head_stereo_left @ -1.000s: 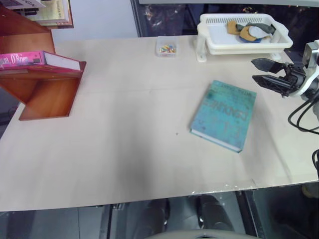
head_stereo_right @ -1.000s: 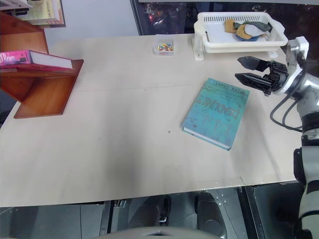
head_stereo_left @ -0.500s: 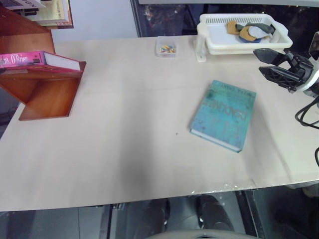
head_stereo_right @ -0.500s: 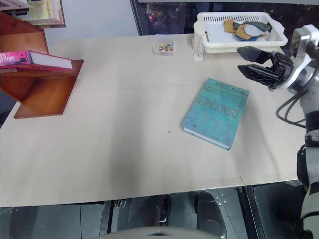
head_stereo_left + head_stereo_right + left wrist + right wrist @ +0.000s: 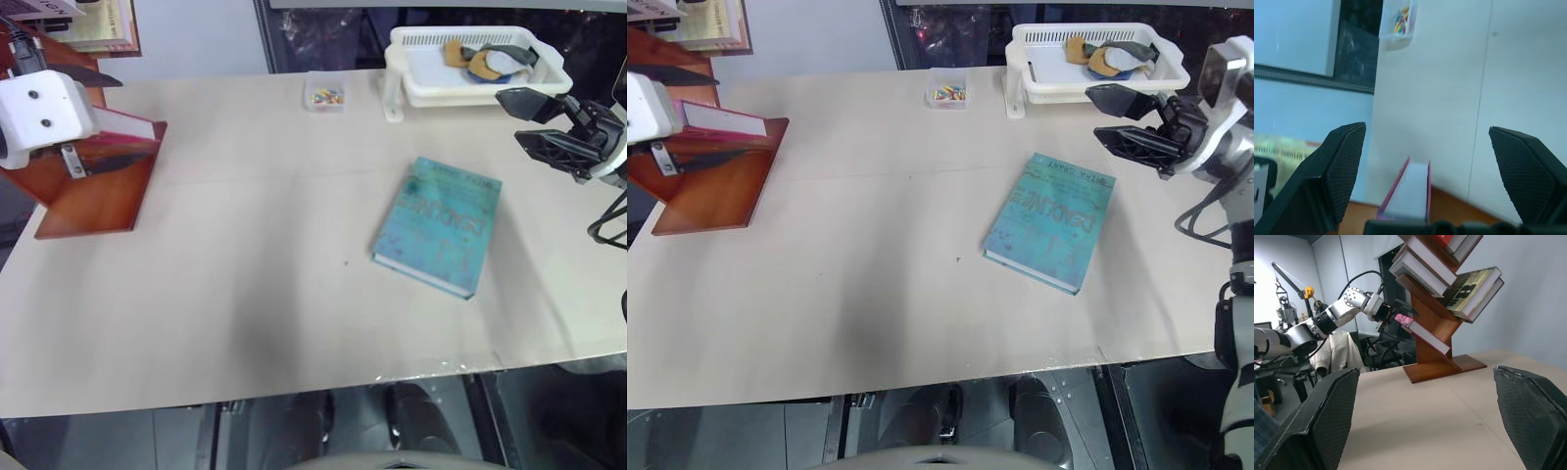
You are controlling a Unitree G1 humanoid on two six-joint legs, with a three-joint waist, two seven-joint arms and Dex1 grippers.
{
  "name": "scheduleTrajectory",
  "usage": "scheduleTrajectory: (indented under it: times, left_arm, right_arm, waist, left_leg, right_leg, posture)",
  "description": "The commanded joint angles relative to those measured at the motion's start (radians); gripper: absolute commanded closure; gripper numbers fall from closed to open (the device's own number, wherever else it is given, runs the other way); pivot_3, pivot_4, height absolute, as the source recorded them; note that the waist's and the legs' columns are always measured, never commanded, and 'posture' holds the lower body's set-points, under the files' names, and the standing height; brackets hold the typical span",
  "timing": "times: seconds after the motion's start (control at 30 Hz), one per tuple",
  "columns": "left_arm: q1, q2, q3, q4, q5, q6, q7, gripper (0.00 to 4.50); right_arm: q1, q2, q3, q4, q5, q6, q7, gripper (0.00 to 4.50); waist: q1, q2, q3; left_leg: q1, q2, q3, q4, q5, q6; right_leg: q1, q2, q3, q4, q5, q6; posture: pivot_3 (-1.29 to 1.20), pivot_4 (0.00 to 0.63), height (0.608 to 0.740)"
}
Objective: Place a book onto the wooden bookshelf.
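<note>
From the head views, the pink book (image 5: 723, 119) lies on a slanted board of the wooden bookshelf (image 5: 710, 186) at the far left of the table (image 5: 245, 294), its white page edge facing right. The left gripper (image 5: 106, 122) sits right at that book with its black fingers spread wide, one above and one below the board; it grips nothing. The risk here is a knock: a finger catching the page edge could slide the book off the slope.

The right gripper (image 5: 1129, 117) hangs wide open and empty at the far right, near the white basket (image 5: 470, 73). A blue book (image 5: 439, 225) lies flat on the table, well apart from both grippers.

In the left wrist view, the pink book (image 5: 1408, 193) shows between the two open fingers (image 5: 1342, 166), just ahead of them. Closing now would likely catch only air.

In the right wrist view, the bookshelf (image 5: 1444, 347) stands across the table with the left gripper (image 5: 1396, 313) at the pink book (image 5: 1420, 333). The tall unit looks top-heavy, so a hard push might tip it.
</note>
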Motion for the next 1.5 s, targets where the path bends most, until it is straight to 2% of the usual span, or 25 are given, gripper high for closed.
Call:
scheduleTrajectory:
  times: [0.03,0.3,0.47,0.6,0.77,1.07,1.2,1.5]
  left_arm:
    - [0.016,-0.075,0.039,-0.083,-0.019,0.06,0.09,0.04]
    - [0.12,-0.494,0.042,-0.332,-0.13,0.333,0.373,0.04]
    - [0.125,-0.732,0.088,-0.332,-0.151,0.404,0.596,0.04]
    - [0.089,-0.844,0.132,-0.274,-0.123,0.348,0.759,0.04]
    - [0.05,-0.898,0.186,-0.186,-0.077,0.231,0.915,0.04]
    - [0.032,-0.897,0.248,-0.105,-0.046,0.121,1.066,0.04]
    - [0.036,-0.887,0.266,-0.092,-0.065,0.124,1.081,0.04]
    - [0.073,-0.89,0.218,-0.156,-0.082,0.137,1.011,0.04]
  right_arm:
    - [-0.006,-0.011,-0.039,-0.016,-0.003,0.012,0.063,0.0]
    - [0.006,-0.013,-0.061,-0.012,-0.023,0.019,0.063,0.0]
    - [0.014,-0.024,-0.073,-0.011,-0.028,0.026,0.063,0.0]
    - [0.027,-0.026,-0.079,-0.005,-0.041,0.032,0.063,0.0]
    - [0.042,-0.025,-0.09,0.0,-0.053,0.031,0.063,0.0]
    - [0.03,-0.027,-0.091,0.038,-0.074,0.018,0.063,0.0]
    - [0.028,-0.028,-0.088,0.05,-0.08,0.013,0.063,0.0]
    - [0.036,-0.035,-0.082,0.075,-0.079,0.001,0.063,0.0]
  waist:
    - [0.003,0.0,0.0]
    - [0.008,0.0,0.0]
    - [0.007,-0.001,0.0]
    - [0.009,-0.001,-0.001]
    - [0.013,-0.001,-0.001]
    - [0.031,-0.001,-0.001]
    - [0.03,-0.001,-0.001]
    - [0.028,-0.001,-0.001]
  left_leg:
    - [0.0,0.0,0.0,0.0,0.0,0.0]
    - [0.0,-0.001,0.0,0.002,0.0,0.0]
    - [0.0,-0.001,0.0,0.003,0.0,0.0]
    - [0.0,-0.001,0.0,0.003,0.0,0.0]
    - [0.0,-0.001,0.0,0.004,0.0,-0.001]
    - [0.0,-0.001,0.0,0.004,0.0,-0.001]
    - [0.0,-0.001,0.0,0.004,0.0,-0.001]
    - [0.0,-0.001,0.0,0.004,0.0,-0.001]
  right_leg:
    - [0.0,0.0,0.0,0.0,0.0,0.0]
    - [0.0,-0.001,0.0,0.002,0.0,0.0]
    - [0.0,-0.001,0.0,0.003,0.0,0.0]
    - [0.0,-0.001,0.001,0.004,0.0,0.0]
    - [0.0,-0.001,0.001,0.004,0.0,0.0]
    - [0.0,-0.001,0.001,0.004,0.0,0.0]
    - [0.0,-0.002,0.001,0.004,0.0,0.0]
    - [0.0,-0.001,0.001,0.004,0.0,0.0]
  posture:
    - [0.0,0.15,0.74]
    - [0.0,0.15,0.74]
    - [0.0,0.15,0.74]
    - [0.0,0.15,0.74]
    - [0.0,0.15,0.74]
    - [0.0,0.15,0.74]
    - [0.0,0.15,0.74]
    - [0.0,0.15,0.74]
